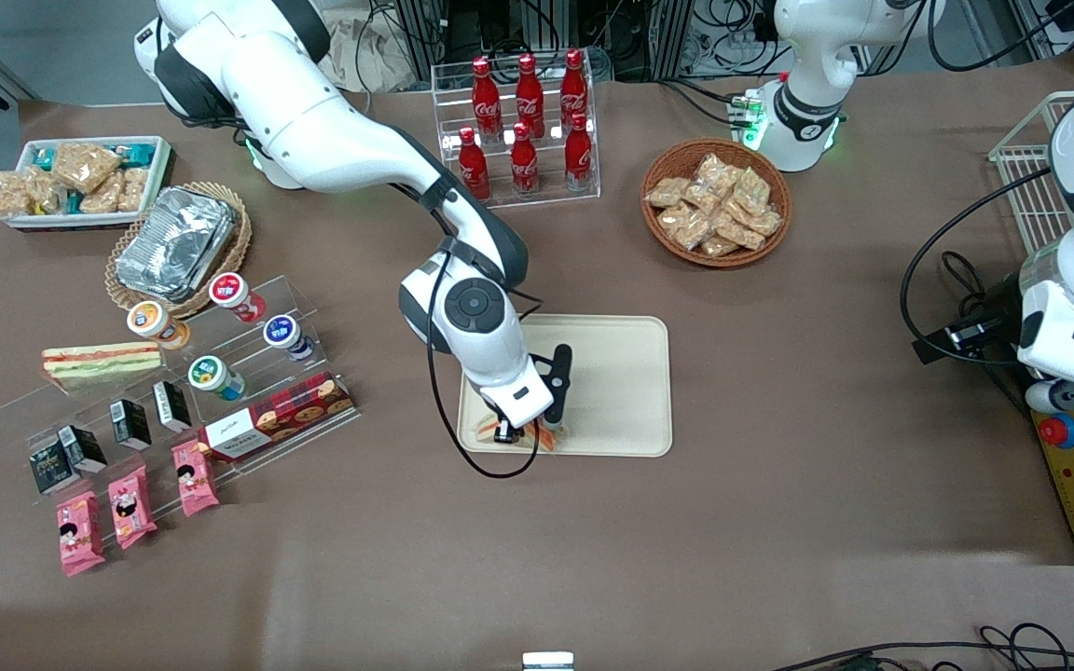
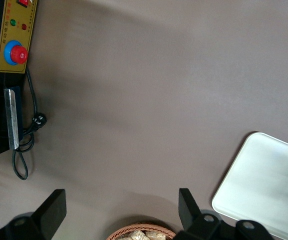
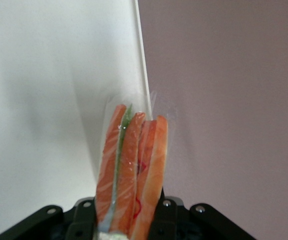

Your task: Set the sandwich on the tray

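The tray [image 1: 616,382] is a cream-beige rectangle in the middle of the table; it also shows in the left wrist view [image 2: 263,185] and the right wrist view [image 3: 44,75]. My right gripper [image 1: 523,433] hangs over the tray's corner nearest the front camera, toward the working arm's end. It is shut on the clear-wrapped sandwich [image 3: 131,170], seen edge-on with orange-red and green layers. The sandwich [image 1: 486,429] pokes out below the gripper [image 3: 126,220] right at the tray's rim, partly over the brown table. I cannot tell whether it touches the tray.
A second sandwich [image 1: 101,363] lies on a clear display stand with cups, small cartons and a biscuit box [image 1: 276,419]. A foil container [image 1: 173,242] in a basket, a white snack bin [image 1: 80,182], a cola bottle rack [image 1: 523,126] and a snack basket [image 1: 716,202] stand farther back.
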Controlling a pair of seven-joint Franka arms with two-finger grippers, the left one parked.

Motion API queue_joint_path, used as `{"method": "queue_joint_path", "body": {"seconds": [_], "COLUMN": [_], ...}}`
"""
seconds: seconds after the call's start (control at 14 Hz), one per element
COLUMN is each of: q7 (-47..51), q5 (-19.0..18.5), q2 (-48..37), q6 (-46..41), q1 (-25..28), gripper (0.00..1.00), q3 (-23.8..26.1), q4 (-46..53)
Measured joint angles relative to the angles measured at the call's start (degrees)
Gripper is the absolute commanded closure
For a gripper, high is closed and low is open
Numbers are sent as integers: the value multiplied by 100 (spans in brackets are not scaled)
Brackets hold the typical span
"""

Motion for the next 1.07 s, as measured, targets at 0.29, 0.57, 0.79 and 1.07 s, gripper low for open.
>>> {"method": "queue_joint_path", "body": {"seconds": [0.29, 0.57, 0.79, 1.07], "q7": [3, 50, 58, 44], "q5": [-2, 50, 351, 731], "q2": [77, 4, -270, -1002], "q6": [98, 99, -246, -1701], "q1": [-4, -101, -273, -1051], "gripper": [0, 0, 0, 0], "q3": [-38, -53, -75, -83], "q4": [11, 118, 164, 190]}}
